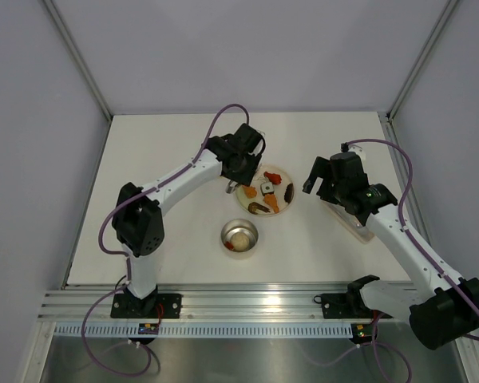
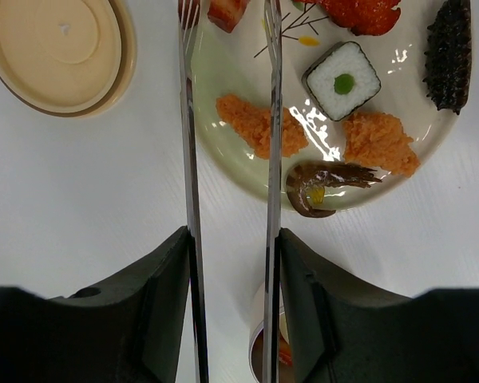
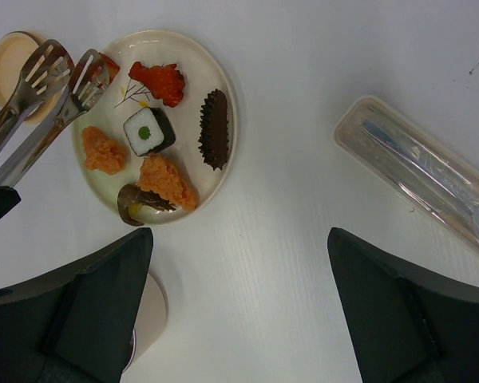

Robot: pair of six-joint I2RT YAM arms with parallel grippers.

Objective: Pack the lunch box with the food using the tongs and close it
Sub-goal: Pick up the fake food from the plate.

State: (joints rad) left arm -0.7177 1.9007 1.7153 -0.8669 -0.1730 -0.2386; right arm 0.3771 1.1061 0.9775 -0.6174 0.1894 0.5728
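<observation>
Over plate (image 2: 233, 174) rim, tongs (image 2: 273, 159), tips parted

No text, label, brand or number can be read in any of the 3 views (the cream plate (image 3: 188, 120) carries only a thin painted twig, no letters).

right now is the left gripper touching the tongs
Touching. The left wrist view shows the left gripper closed on the tongs, each slim arm lying against the inner face of one of its fingers.
</observation>
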